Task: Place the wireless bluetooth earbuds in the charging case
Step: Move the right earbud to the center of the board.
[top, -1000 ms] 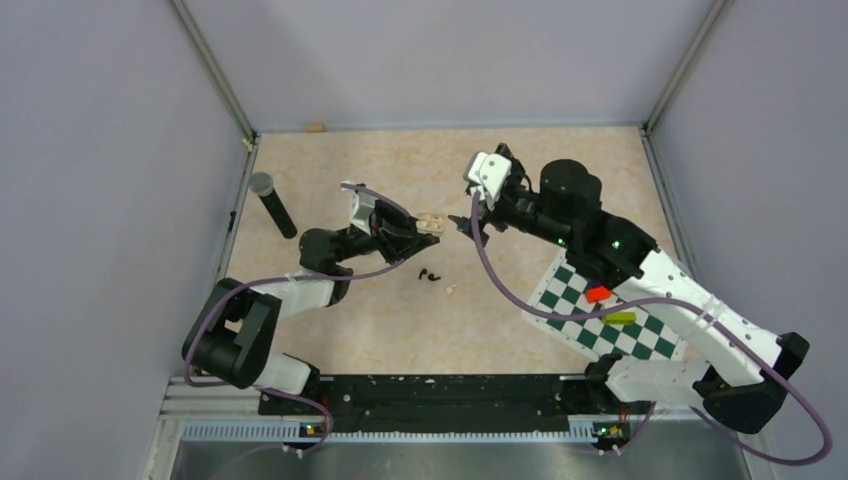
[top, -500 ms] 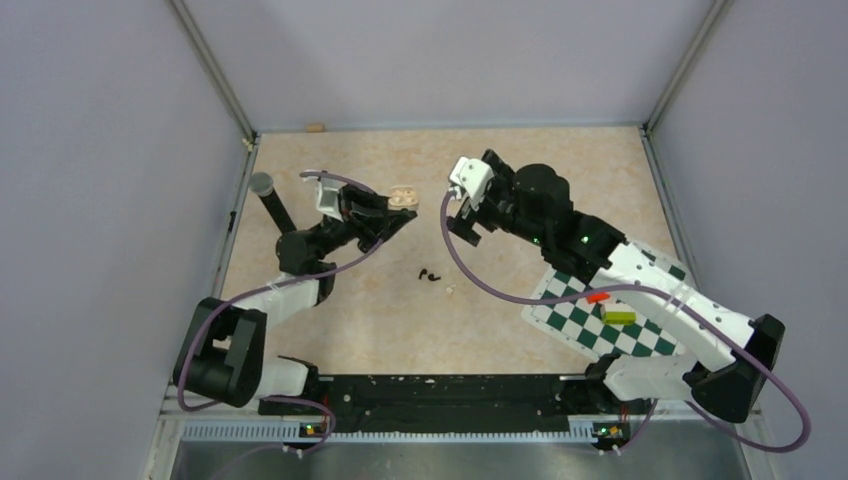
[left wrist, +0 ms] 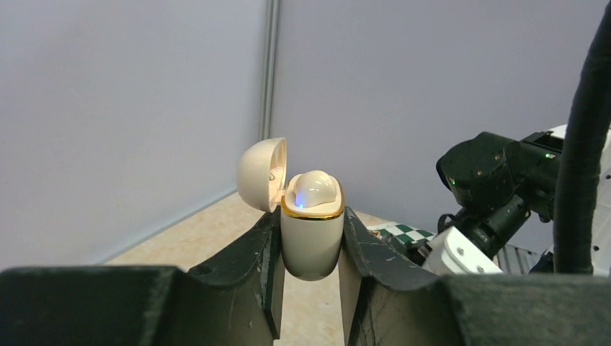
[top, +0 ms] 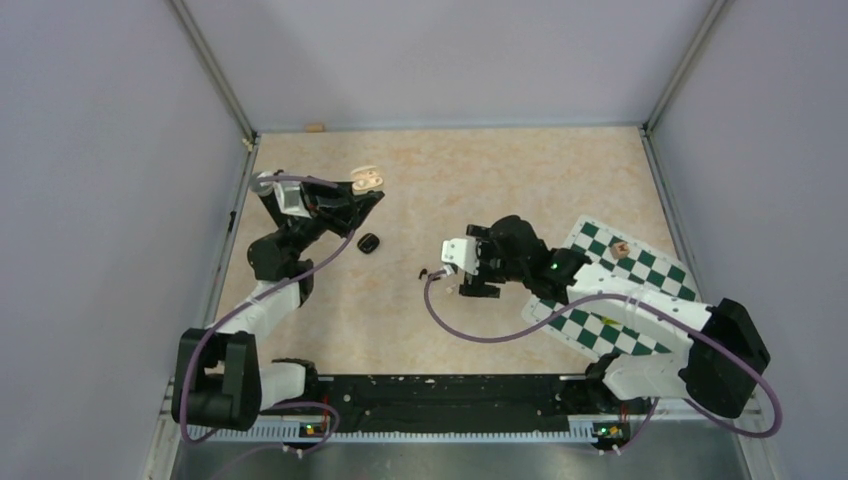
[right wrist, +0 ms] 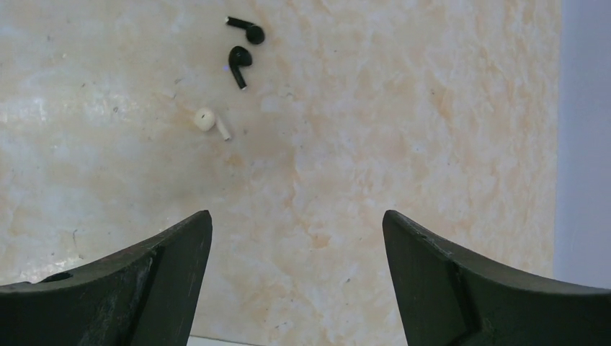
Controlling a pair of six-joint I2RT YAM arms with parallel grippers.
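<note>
While my left gripper (left wrist: 310, 220) is clamped on a cream case (left wrist: 311, 245) with its lid flipped open and a blue light glowing inside, the black case (top: 369, 243) lies on the table (top: 500, 170) near that gripper, nothing touching it. My right gripper (right wrist: 297, 216) hangs low over the table with its fingers spread wide, gripping nothing. Ahead of it in my wrist view lie the two black buds (right wrist: 239, 56) — close together, not touching — with a white bud (right wrist: 210, 121) just beside them.
</note>
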